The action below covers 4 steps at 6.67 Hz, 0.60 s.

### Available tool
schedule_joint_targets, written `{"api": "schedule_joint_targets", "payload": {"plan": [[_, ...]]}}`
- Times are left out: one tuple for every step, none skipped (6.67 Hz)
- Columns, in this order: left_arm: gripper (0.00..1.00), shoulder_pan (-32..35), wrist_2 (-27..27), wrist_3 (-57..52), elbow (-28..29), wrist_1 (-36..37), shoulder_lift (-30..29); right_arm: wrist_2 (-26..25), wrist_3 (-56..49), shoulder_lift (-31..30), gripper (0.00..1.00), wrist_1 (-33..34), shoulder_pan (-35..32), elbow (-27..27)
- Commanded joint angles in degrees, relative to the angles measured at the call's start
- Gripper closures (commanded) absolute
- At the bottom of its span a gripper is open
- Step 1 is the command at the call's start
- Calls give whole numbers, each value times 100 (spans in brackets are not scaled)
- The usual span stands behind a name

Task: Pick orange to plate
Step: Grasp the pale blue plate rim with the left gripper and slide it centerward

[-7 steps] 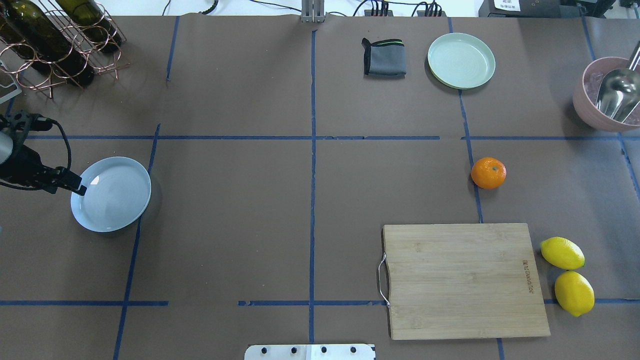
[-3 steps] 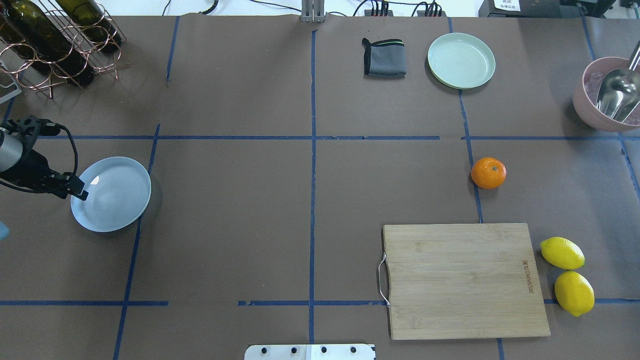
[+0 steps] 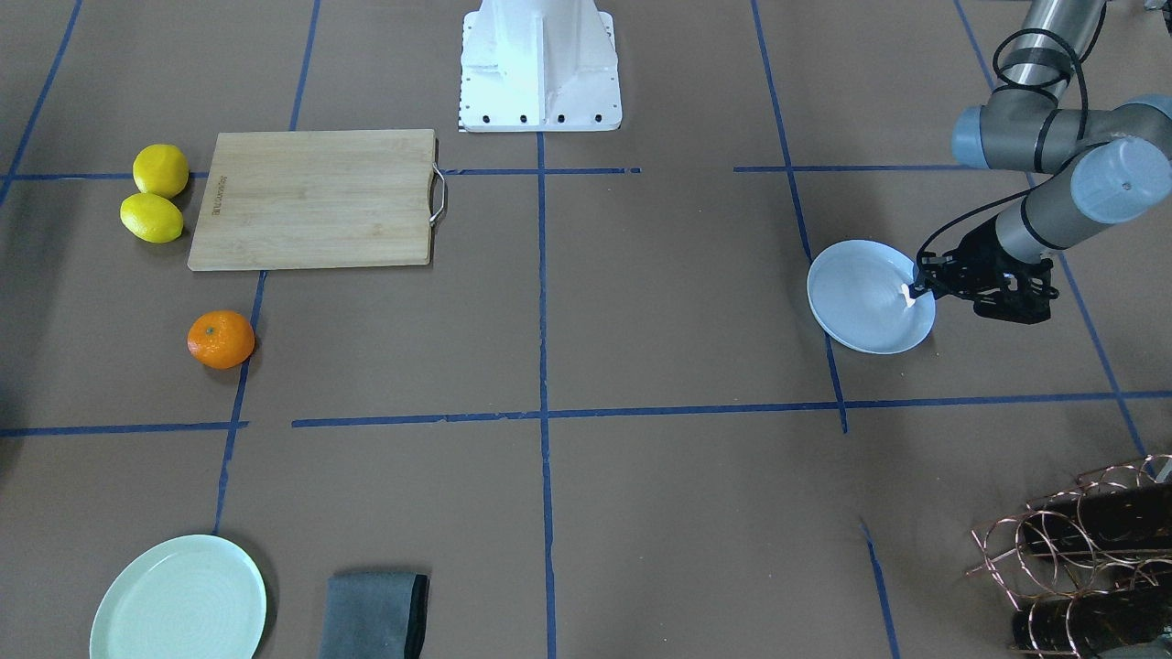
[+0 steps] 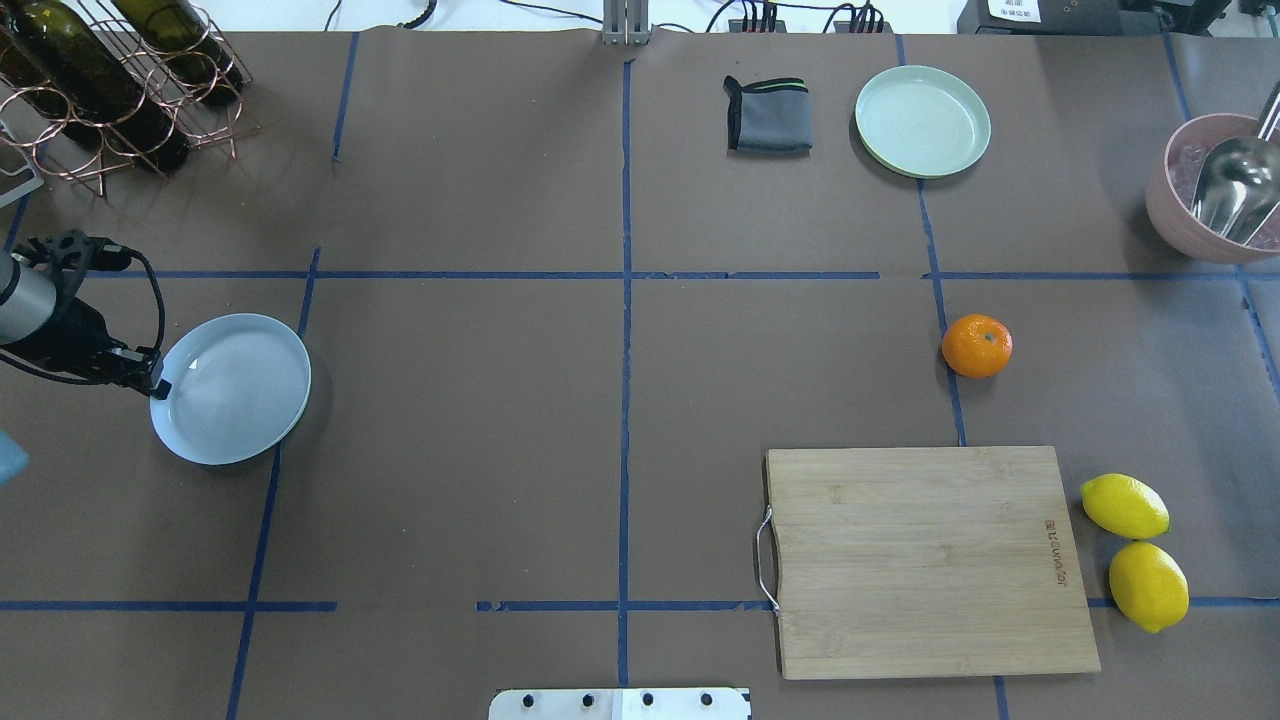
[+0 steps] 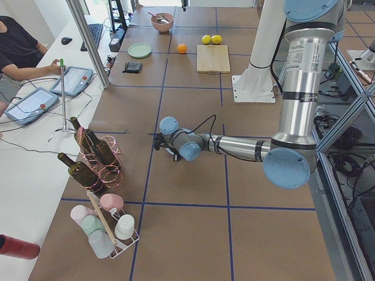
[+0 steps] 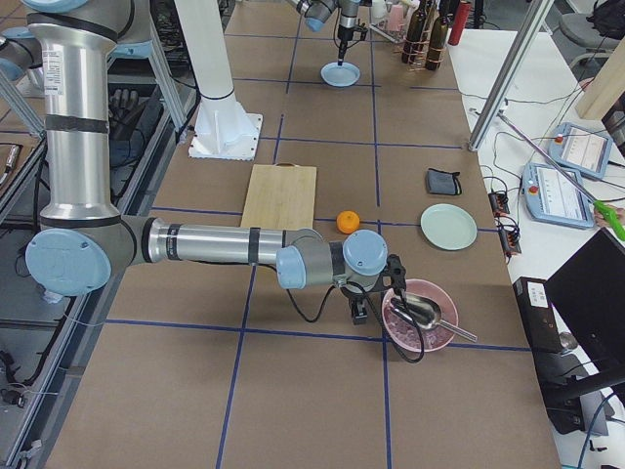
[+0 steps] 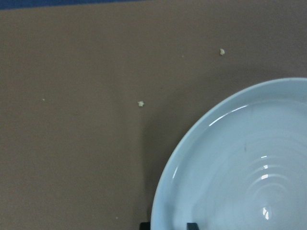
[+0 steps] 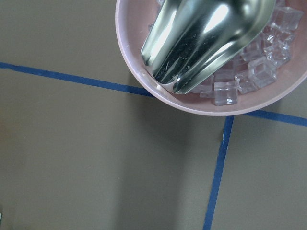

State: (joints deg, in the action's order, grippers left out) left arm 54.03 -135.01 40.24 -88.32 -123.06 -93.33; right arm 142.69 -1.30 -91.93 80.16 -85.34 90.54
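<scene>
The orange (image 4: 977,346) lies on the brown table at the right, just beyond the cutting board, with no gripper near it; the front-facing view shows this orange (image 3: 221,339) too. The pale bluish-white plate (image 4: 232,388) lies flat at the far left. My left gripper (image 4: 158,385) is at the plate's left rim, shut on it. In the left wrist view its two fingertips straddle the rim of the plate (image 7: 240,167). My right gripper (image 6: 359,315) shows in the exterior right view and at the top edge of the left view, beside the pink bowl; I cannot tell its state.
A mint-green plate (image 4: 922,121) and a folded grey cloth (image 4: 768,115) lie at the back. The wooden cutting board (image 4: 925,560) and two lemons (image 4: 1124,506) are at the front right. A pink bowl (image 4: 1190,220) holds ice and a metal scoop. A bottle rack (image 4: 110,80) stands back left.
The plate has shifted a little to the right with the left gripper at its rim. The orange has not moved.
</scene>
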Motion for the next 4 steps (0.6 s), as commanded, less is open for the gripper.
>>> {"api": "schedule_joint_targets", "payload": {"plan": [[100,2,-392,698,-447,53,-437,30,15,17,0,-9,0,60],[100,-24,-395,2253,-371,54,-1354,326,33,35,0,-9,9,61],[100,-407,-316,3452,-335,54,-1911,381,42,61,0,-9,9,78],[100,-1090,128,4004,-291,62,-2369,382,42,70,0,-9,9,87]]}}
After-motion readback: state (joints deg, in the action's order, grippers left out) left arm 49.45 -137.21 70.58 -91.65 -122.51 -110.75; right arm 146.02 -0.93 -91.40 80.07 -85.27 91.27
